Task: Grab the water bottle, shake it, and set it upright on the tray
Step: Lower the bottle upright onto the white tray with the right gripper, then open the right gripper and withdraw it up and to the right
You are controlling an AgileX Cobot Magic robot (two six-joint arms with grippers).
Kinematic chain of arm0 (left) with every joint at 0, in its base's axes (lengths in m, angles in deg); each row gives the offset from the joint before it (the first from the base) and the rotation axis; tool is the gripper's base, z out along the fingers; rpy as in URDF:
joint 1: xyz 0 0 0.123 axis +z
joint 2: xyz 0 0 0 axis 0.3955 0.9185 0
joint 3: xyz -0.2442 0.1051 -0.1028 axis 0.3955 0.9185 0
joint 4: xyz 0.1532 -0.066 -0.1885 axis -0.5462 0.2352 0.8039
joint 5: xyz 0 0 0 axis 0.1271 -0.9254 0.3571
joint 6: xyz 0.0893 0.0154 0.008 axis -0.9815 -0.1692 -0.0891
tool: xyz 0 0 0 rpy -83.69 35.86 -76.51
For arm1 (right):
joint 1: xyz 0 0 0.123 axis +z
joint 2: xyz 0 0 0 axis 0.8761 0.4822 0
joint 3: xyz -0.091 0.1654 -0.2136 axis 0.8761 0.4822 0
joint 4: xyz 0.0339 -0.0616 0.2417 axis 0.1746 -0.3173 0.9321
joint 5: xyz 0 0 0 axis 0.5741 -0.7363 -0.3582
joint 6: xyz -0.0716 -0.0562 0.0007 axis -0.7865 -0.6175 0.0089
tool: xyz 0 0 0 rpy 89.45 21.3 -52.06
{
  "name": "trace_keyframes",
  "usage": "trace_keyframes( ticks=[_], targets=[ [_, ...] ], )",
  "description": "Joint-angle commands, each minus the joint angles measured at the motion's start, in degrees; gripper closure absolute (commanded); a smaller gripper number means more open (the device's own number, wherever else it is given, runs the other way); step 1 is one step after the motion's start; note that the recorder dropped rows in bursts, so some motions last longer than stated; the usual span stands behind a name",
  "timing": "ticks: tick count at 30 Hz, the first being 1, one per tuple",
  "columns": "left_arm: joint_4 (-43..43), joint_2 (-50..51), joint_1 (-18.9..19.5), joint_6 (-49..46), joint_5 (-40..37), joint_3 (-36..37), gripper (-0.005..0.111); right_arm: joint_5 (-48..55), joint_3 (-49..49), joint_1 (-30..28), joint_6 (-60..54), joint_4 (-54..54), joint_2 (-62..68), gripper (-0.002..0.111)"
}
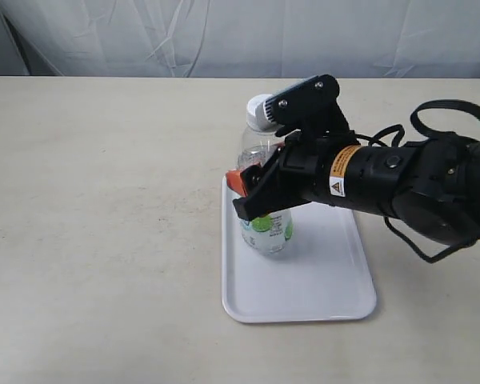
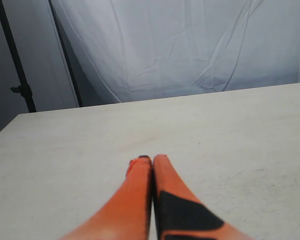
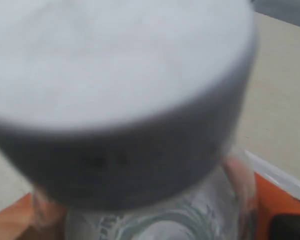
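Note:
The water bottle (image 1: pixel 269 230) is clear, with a white cap (image 1: pixel 260 111) and a green and white label. It stands nearly upright, leaning slightly, over the far left part of the white tray (image 1: pixel 320 296). Whether its base touches the tray I cannot tell. My right gripper (image 1: pixel 254 196) is around the bottle's middle, one orange finger (image 1: pixel 236 180) showing at its left. In the right wrist view the blurred cap (image 3: pixel 120 95) fills the frame, with the bottle body (image 3: pixel 155 220) below it and an orange finger (image 3: pixel 285 207) at its side. My left gripper (image 2: pixel 151 161) is shut and holds nothing, over bare table.
The beige table (image 1: pixel 96 224) stretches wide on the left of the tray. A white cloth backdrop (image 1: pixel 248 36) hangs behind the far edge. The right arm's black body (image 1: pixel 400 188) lies low over the table to the right of the tray.

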Motion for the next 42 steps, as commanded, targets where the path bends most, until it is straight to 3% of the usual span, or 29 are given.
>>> trace_keyframes(
  ticks=[1,12,14,17,21,24,32,42],
  targets=[
    [0.05,-0.24,-0.40,0.15,0.71,0.16,0.105,-3.68,-0.28,-0.29,-2.53,2.12,2.57,0.109],
    [0.05,-0.24,-0.40,0.15,0.71,0.16,0.105,-2.97,-0.28,-0.29,-2.53,2.12,5.46,0.109],
    [0.05,-0.24,-0.40,0.15,0.71,0.16,0.105,-2.84,-0.28,-0.29,-2.53,2.12,5.46,0.104],
    [0.05,-0.24,-0.40,0.15,0.71,0.16,0.105,-2.81,-0.28,-0.29,-2.53,2.02,5.46,0.082],
    [0.05,-0.24,-0.40,0.15,0.71,0.16,0.105,-2.39,-0.28,-0.29,-2.53,5.40,5.46,0.030],
    [0.05,-0.24,-0.40,0.15,0.71,0.16,0.105,-1.75,-0.28,-0.29,-2.53,6.04,5.46,0.004],
    [0.05,-0.24,-0.40,0.15,0.71,0.16,0.105,-1.34,-0.28,-0.29,-2.53,5.94,2.68,0.004],
    [0.05,-0.24,-0.40,0.15,0.71,0.16,0.105,0.25,-0.28,-0.29,-2.53,5.94,-15.90,0.004]
  ],
)
